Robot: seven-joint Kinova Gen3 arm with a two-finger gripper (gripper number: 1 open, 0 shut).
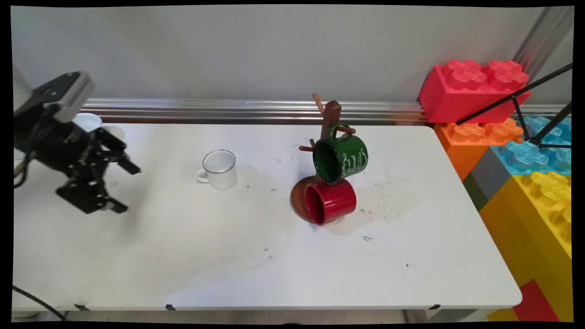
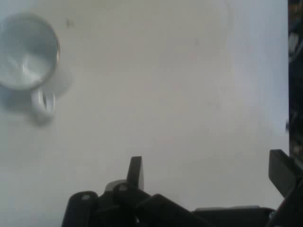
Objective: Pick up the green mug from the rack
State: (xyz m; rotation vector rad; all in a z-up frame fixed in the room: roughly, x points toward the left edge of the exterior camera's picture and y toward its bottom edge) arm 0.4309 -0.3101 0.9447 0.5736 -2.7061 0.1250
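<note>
Hovering above the table's left end, the black gripper has its two fingers spread wide apart with nothing between them, tilted toward the tabletop but not touching it. From the hand view its fingers frame only bare white surface. Nearest to it is a white enamel mug, standing upright with its mouth up and its handle pointing toward the left end, a little to the gripper's right and closer to the far edge; in the hand view this mug sits at the upper left corner, well clear of the fingers. Further along, around the middle of the table, stands a brown wooden mug tree on a round base. A green mug with white lettering hangs from one of its pegs, mouth turned toward the near left. Just below it a red mug hangs sideways from a lower peg over the tree's base, its mouth likewise facing near left. Behind the gripper, at the far left corner, some white cups are partly hidden by the arm. Beyond the table's right end are large toy blocks stacked in red, orange, blue and yellow.
</note>
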